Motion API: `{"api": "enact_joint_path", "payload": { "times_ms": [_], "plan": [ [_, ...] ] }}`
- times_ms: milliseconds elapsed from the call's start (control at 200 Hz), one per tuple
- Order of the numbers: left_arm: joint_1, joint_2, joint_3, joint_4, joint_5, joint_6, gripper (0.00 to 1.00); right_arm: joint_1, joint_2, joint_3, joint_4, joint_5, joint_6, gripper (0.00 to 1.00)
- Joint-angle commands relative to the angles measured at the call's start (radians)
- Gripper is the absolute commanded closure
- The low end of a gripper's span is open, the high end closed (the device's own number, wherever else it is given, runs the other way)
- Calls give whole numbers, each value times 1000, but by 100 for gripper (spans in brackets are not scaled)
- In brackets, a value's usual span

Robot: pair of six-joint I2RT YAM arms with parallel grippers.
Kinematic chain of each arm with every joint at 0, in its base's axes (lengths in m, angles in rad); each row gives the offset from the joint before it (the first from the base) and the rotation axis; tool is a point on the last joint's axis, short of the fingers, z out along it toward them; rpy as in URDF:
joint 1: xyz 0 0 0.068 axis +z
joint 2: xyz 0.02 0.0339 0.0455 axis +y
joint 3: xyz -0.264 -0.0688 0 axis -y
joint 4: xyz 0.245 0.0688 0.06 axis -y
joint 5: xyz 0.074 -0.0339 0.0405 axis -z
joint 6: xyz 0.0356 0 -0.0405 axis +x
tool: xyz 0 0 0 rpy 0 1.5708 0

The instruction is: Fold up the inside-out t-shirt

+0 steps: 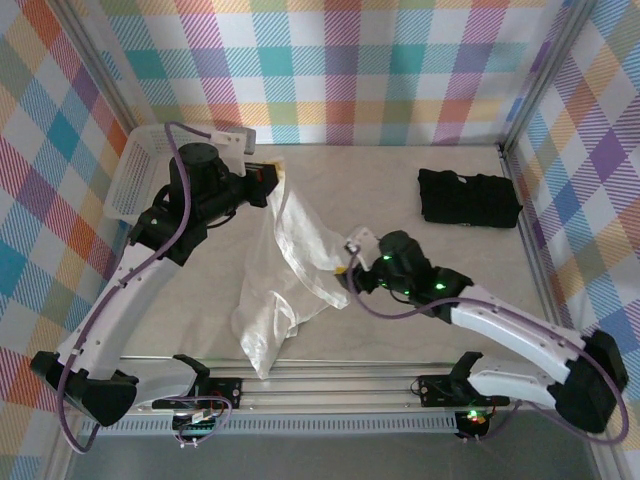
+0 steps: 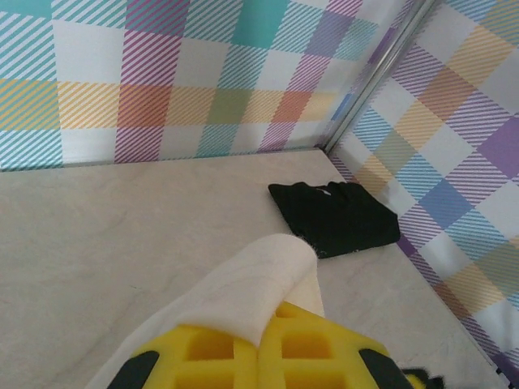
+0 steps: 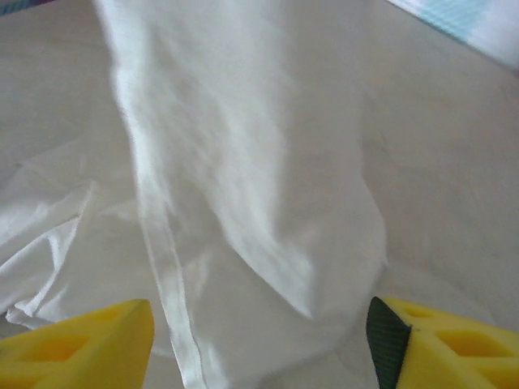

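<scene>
The inside-out t-shirt (image 1: 285,270) is thin white cloth, hanging in a crumpled strip from the back of the table down to the near edge. My left gripper (image 1: 271,186) holds its top end raised. In the left wrist view the yellow fingers (image 2: 203,356) are pressed together with a fold of the t-shirt (image 2: 251,284) curling out between them. My right gripper (image 1: 349,268) sits at the shirt's right edge. Its yellow fingers (image 3: 81,340) stand wide apart in the right wrist view, with the t-shirt (image 3: 243,203) draped just ahead and nothing pinched.
A black folded garment (image 1: 468,197) lies at the back right, also seen in the left wrist view (image 2: 332,215). A white basket (image 1: 133,180) stands at the back left. Checked walls close in the table (image 1: 400,170) on three sides.
</scene>
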Motion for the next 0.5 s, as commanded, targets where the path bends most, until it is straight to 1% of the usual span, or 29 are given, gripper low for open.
{"api": "enact_joint_path", "payload": {
  "times_ms": [0,55,185,440,495],
  "plan": [
    [10,-25,-2,15,20,-8,100,84,118,66,186,68,-132,27],
    [10,-27,-6,15,16,-9,100,101,172,83,230,66,-134,28],
    [10,-27,-6,15,18,-12,100,104,278,126,302,37,-119,34],
    [10,-28,-12,18,16,-13,100,103,435,227,348,40,-111,32],
    [10,-28,-13,18,13,-14,100,102,456,244,350,39,-103,34]
  ]
}}
